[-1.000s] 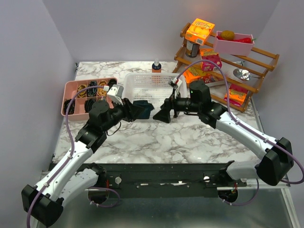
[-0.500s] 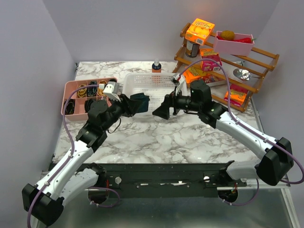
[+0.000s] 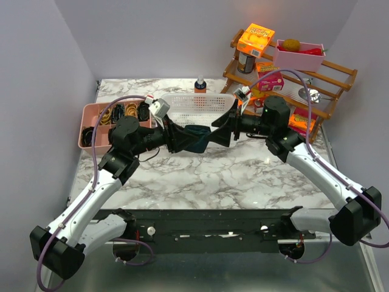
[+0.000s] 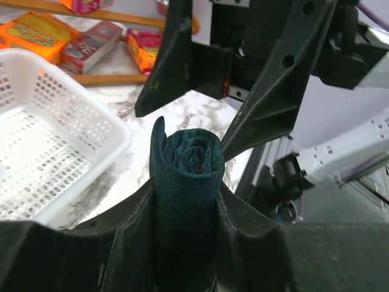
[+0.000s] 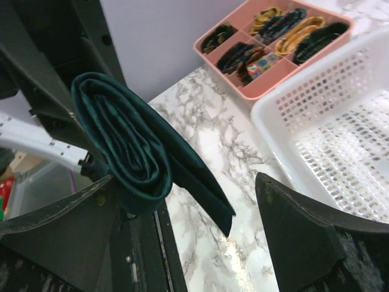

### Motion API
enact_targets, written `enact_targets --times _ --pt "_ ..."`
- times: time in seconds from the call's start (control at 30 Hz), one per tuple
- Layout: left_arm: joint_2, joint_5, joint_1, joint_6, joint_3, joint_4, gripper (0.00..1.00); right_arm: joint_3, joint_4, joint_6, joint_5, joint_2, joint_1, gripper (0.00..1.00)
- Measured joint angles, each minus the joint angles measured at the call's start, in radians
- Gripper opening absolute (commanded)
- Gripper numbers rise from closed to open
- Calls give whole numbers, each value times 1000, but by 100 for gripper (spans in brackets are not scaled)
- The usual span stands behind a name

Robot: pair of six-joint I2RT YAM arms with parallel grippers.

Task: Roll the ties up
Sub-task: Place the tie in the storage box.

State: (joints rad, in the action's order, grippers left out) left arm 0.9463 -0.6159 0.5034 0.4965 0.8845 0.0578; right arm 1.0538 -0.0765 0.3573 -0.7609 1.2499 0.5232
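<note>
Two claws are meeting at one rolled tie, up off the worktop (image 3: 213, 176).

I am pinching the dark teal tie (image 4: 185, 176) in my left claw (image 3: 184, 137); it is wound into a tight roll, with a loose flap hanging off one side. I am holding it in the air by the front edge of the white basket (image 3: 194, 104). I am keeping my right claw (image 3: 217, 132) spread wide, facing the roll end-on, fingers flanking it. A pink tray (image 3: 90, 117) is sitting left of the basket.
</note>
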Motion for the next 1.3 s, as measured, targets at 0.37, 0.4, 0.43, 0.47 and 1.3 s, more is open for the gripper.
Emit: enact_targets --times 0.37,0.4,0.43,0.47,1.3 --pt "0 -126 0 -30 6 -36 0 0 -35 -22 -296 3 -1 100" --pt "0 -126 0 -22 6 -27 0 0 -35 -22 -306 5 -1 100" --pt "0 -126 0 -15 6 -14 0 0 -36 -21 -319 7 -1 100" --pt "0 -126 0 -9 6 -2 0 0 -36 -21 -331 11 -1 100" --pt "17 60 81 18 6 48 0 -16 -63 65 -302 65 50 67"
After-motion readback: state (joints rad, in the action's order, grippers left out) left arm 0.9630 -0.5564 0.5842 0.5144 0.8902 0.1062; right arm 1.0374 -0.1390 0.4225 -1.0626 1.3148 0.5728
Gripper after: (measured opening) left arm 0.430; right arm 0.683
